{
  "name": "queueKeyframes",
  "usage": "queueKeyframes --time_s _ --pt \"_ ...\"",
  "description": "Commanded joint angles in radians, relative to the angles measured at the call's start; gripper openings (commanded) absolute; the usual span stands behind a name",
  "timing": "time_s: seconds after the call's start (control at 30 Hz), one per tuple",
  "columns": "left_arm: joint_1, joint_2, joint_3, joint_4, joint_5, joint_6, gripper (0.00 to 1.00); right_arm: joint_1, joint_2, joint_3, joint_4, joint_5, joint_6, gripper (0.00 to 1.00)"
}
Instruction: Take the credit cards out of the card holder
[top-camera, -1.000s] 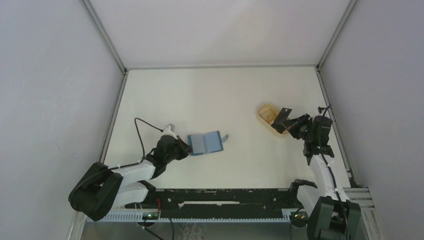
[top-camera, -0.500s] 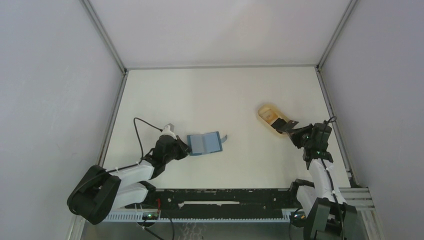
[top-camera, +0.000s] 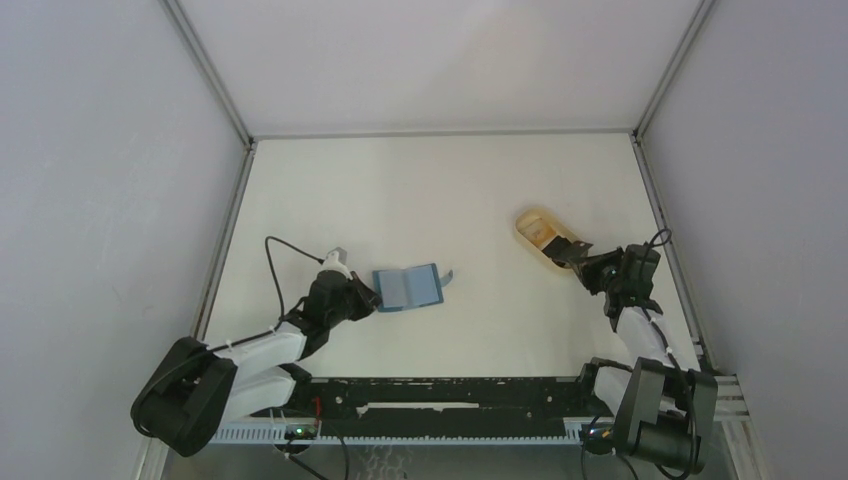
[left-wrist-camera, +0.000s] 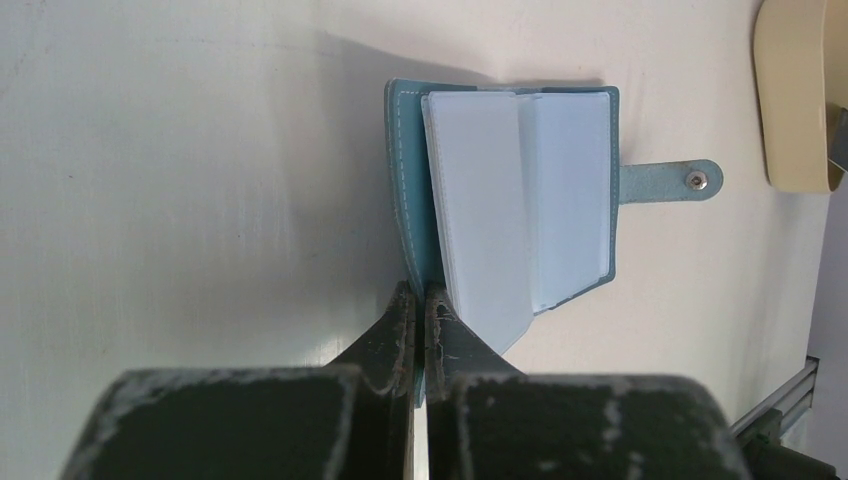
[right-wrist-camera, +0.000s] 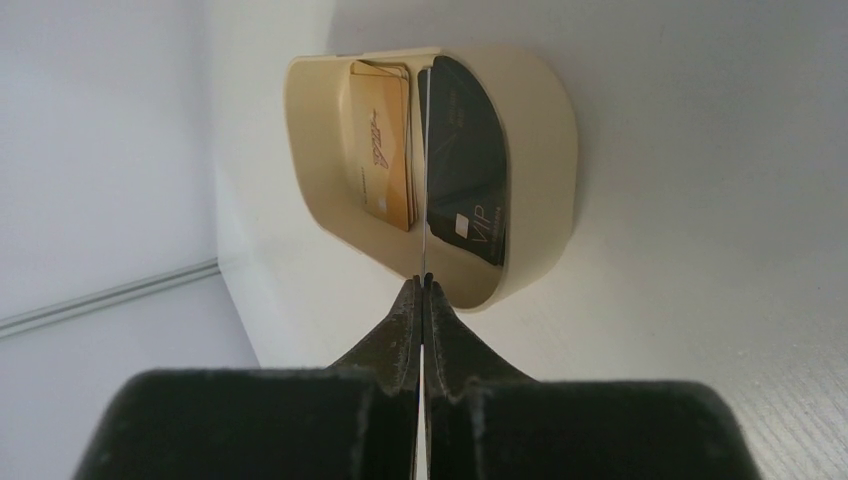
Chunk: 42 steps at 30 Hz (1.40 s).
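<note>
Jaws tight: left on card holder (left-wrist-camera: 515, 200), right on dark card (top-camera: 563, 246); gold card (right-wrist-camera: 380, 140) in tray (right-wrist-camera: 545, 120).

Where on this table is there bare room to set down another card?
The wide far half of the table is bare, as is the stretch between the card holder and the tray. Crowded: around the tray, where the right gripper holds a dark card, and the holder's near edge, pinched by the left gripper.

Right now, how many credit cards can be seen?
3: a gold card and a black card lie in the tray; the right gripper pinches a third card edge-on. The gold may be a stack; the holder may hide more.
</note>
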Motion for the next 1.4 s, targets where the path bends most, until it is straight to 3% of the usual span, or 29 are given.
queueKeyframes --time_s 0.0,0.47,1.03,1.27,1.37 --pt "0.007 -0.001 -0.024 -0.118 -0.031 0.058 0.00 -0.006 0.006 0.000 0.078 0.012 0.025 0.00" --pt "0.006 -0.059 0.003 -0.204 -0.049 0.069 0.00 -0.007 0.095 0.000 0.136 0.023 0.073 0.00" --pt "0.007 -0.118 0.000 -0.252 -0.056 0.066 0.00 -0.024 0.080 0.015 0.090 0.016 0.060 0.23" --pt "0.007 -0.132 0.002 -0.266 -0.050 0.063 0.00 -0.027 0.058 0.015 0.074 0.023 0.055 0.28" --pt "0.007 -0.144 0.003 -0.278 -0.045 0.063 0.00 -0.027 0.046 0.016 0.067 0.026 0.056 0.35"
